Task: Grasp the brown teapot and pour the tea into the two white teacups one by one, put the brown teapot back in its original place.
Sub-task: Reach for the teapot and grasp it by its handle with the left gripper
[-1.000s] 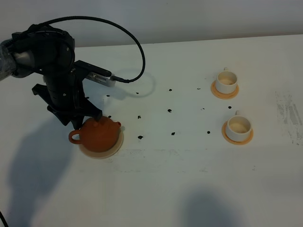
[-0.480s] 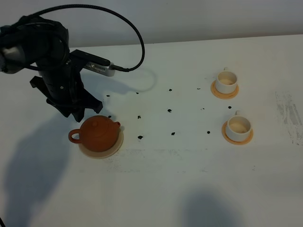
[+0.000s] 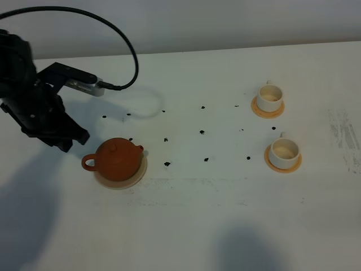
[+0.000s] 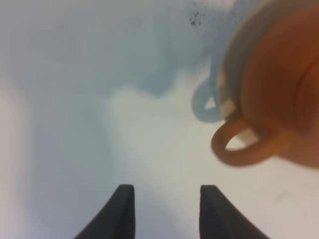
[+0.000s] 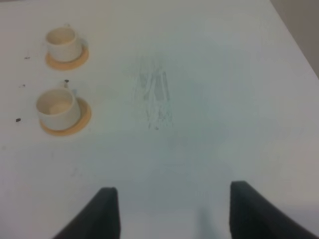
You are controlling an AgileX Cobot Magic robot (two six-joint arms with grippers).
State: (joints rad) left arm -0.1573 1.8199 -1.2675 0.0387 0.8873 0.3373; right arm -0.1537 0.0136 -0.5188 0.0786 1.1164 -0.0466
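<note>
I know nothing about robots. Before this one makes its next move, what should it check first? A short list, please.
1. Teapot upright on its disc: ok.
2. Left gripper open, empty and apart from the teapot: ok.
3. Far cup and near cup upright: ok.
4. Tea in both cups: cannot tell.
5. Right gripper open and empty: ok.

Black specks (image 3: pixel 202 132) on white table (image 3: pixel 225 226)

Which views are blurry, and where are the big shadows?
Left wrist view: teapot close and out of focus. Right wrist view: mildly soft, cups legible. High view: sharp; broad dark shadows on the table lower left and bottom centre.
</note>
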